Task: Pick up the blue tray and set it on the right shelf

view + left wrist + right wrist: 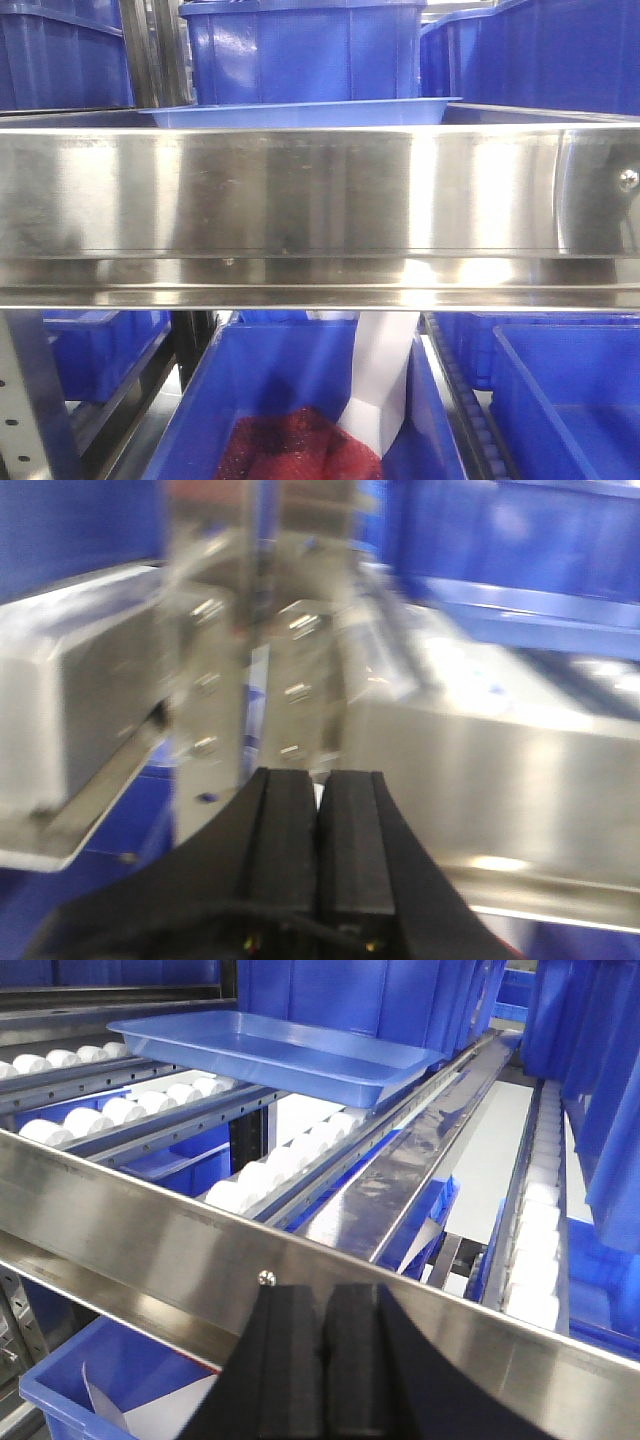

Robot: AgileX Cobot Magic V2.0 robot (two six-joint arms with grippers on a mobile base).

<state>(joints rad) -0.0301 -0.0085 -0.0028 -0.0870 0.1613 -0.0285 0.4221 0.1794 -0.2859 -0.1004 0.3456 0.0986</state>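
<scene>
The light-blue tray [275, 1055] rests on the white rollers of the steel shelf [180, 1250], behind its wide brushed front lip. In the front view only the tray's rim [300, 113] shows above the shelf lip [320, 200]. My right gripper [323, 1295] is shut with nothing in it, just in front of the lip and well short of the tray. My left gripper [318, 777] is also shut and empty, in a blurred view facing a steel upright [300, 680] and the shelf lip [480, 760].
Deep dark-blue bins [300, 45] stand behind the tray, with more on the shelf to the right [590, 1080]. Below the shelf a blue bin [300, 400] holds a red mesh bag [290, 450] and white paper. A grey perforated upright [25, 400] stands lower left.
</scene>
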